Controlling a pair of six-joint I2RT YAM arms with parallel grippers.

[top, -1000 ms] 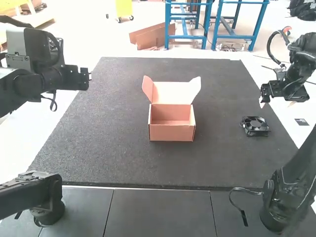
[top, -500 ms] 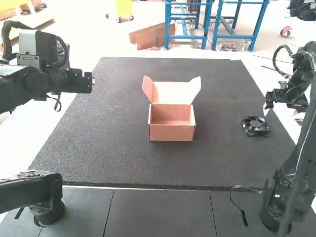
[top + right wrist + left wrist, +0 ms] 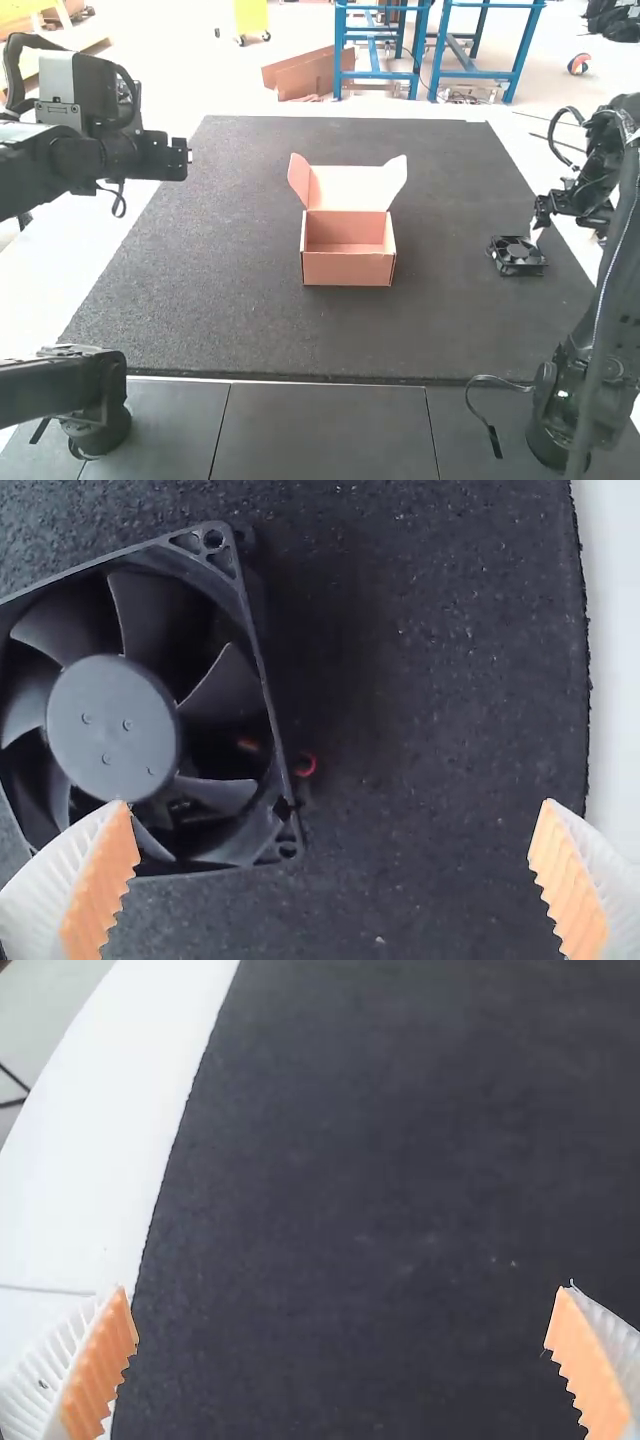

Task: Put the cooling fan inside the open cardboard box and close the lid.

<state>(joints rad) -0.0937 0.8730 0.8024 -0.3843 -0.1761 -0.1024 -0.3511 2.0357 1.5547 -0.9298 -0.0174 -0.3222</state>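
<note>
Above the cooling fan (image 3: 140, 700), the right gripper (image 3: 330, 885) with fingers spread wide.
The fan lies flat near the right edge of the black mat (image 3: 220, 270), well apart from the open cardboard box (image 3: 348, 250); the wide spread probably serves to straddle its frame. The left gripper (image 3: 340, 1360), also spread, hangs aside over the mat's left edge.

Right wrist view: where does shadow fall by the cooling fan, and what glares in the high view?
Right wrist view: dark shadow on the mat along one side of the cooling fan; high view: the white table beside the mat glares bright.
</note>
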